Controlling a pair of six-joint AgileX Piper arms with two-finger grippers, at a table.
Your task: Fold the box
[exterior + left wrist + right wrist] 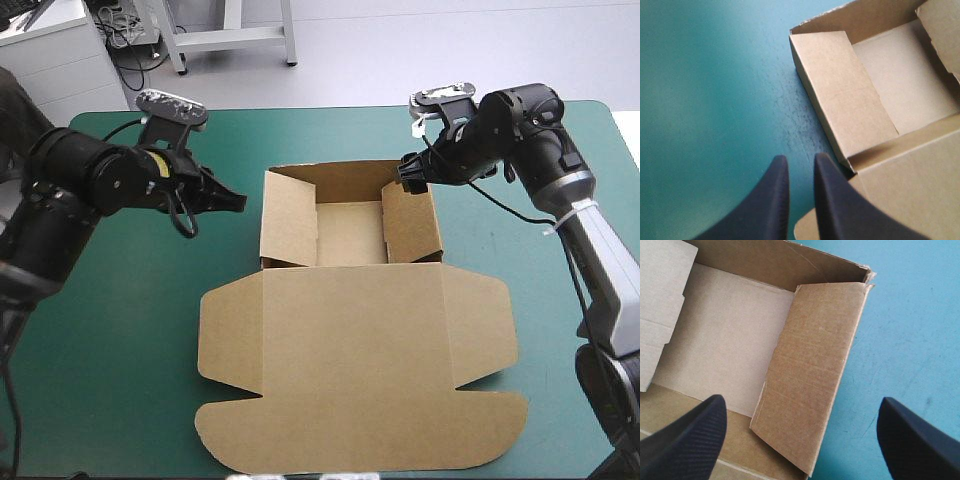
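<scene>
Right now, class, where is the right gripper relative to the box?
High view: the right gripper is at the box's far right corner, open, fingers straddling the right wall.

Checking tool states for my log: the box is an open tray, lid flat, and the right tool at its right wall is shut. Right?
No: the right tool is open, fingers wide apart, per the right wrist view. The box is as stated.

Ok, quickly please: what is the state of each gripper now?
Left gripper: shut, holding nothing, beside the box.
Right gripper: open, over the box's side wall, holding nothing.
</scene>
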